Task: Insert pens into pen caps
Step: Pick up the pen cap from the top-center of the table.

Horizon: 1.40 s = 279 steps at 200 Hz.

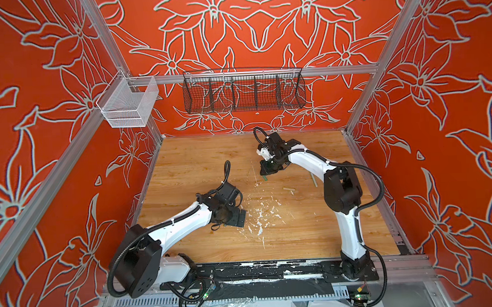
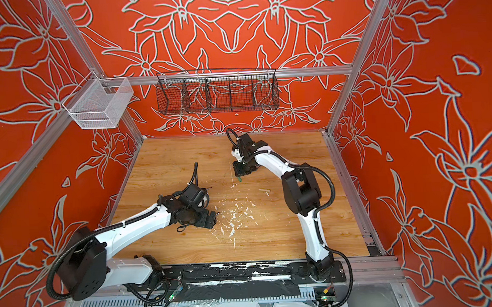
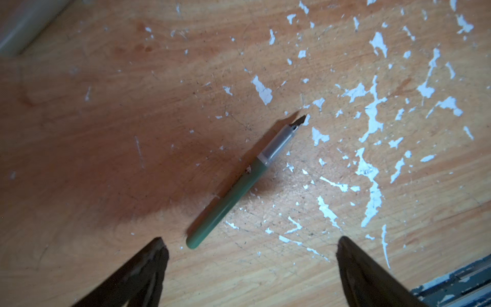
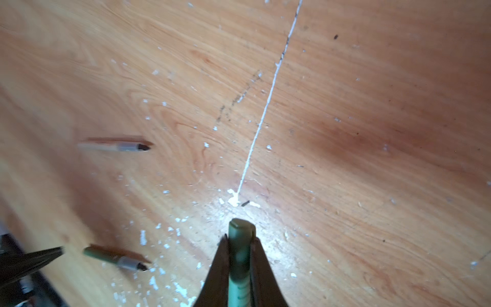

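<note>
Two pincers in shot. Nearest is the left pincer [image 3: 249, 244]: jaws spread wide, gripping nothing, hovering low over the wood table [image 1: 196, 162]. Just ahead of it the green pen [image 3: 233, 191] lies flat, untouched. Its butt end is close to one fingertip [image 3: 156, 255], and its dark nib points away from the pincer. Scattered white paint flecks [image 3: 372, 119] lie ahead of the pen and off to one side.

Further out, between the two pincers but nearer the right arm [image 1: 340, 190], a tan cap [image 1: 288, 188] lies flat, apart from both. Just past it is a pale pen [image 1: 314, 180], partly hidden behind that arm in a top view. Colour is too washed out to call.

Farther back, the right pincer [image 4: 240, 238]: jaws clamped narrow on a green cap [image 4: 240, 228]. The cap's blunt closed end sticks out past the fingertips, pointed down at the table. Can't tell if it touches the wood. A white scratch line [image 4: 268, 101] runs away from the spot right in front of the cap. The right wrist view also catches a tan pen [image 4: 117, 146] lying flat off to one side of this pincer, well apart, nib dark.

Beyond the right pincer, up on the back rail [image 1: 335, 69]: black wire basket [image 1: 243, 93]; on the left side rail by the back corner: white mesh basket [image 1: 128, 103].
</note>
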{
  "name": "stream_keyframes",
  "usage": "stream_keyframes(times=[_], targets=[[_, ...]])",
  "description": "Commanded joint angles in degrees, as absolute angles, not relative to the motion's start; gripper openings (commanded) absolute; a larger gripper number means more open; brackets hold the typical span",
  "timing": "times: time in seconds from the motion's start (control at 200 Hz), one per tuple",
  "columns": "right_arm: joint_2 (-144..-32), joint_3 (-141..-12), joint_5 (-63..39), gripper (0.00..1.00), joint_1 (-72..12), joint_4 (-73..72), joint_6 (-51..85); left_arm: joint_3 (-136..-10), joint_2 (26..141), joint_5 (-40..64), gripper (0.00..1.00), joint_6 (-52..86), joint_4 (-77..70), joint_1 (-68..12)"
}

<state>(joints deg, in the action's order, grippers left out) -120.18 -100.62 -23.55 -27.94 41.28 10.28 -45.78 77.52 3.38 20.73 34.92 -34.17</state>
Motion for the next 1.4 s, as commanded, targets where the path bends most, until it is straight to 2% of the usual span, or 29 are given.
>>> stream_keyframes(times=[0.0, 0.155, 0.515, 0.711, 0.866, 1.096, 1.391], targets=[[-115.56, -95.72, -29.63, 0.00, -27.40, 35.32, 13.07, -48.03, 79.86, 4.77, 0.98, 17.81, 36.69, -34.28], [-111.79, -91.69, -30.40, 0.00, -27.09, 33.39, 13.59, -49.27, 83.13, 5.70, 0.94, 17.83, 38.16, -34.36], [-106.84, -86.08, -30.93, 0.00, -26.81, 29.46, 15.47, -48.99, 85.30, 3.80, 0.94, 18.99, 38.85, -34.89], [-104.53, -83.68, -32.25, 0.00, -26.71, 27.46, 16.60, -50.03, 89.04, 4.75, 0.90, 18.82, 38.46, -34.98], [-102.79, -82.43, -32.08, 0.00, -26.39, 27.45, 16.52, -50.12, 90.49, 5.30, 0.84, 19.59, 39.17, -35.51], [-101.12, -80.58, -32.18, 0.00, -25.84, 26.42, 16.93, -50.91, 89.06, 10.65, 0.71, 21.98, 36.05, -38.22], [-98.82, -77.18, -32.15, 0.00, -25.24, 24.52, 17.73, -52.88, 93.15, 8.44, 0.59, 24.26, 36.88, -41.10]])
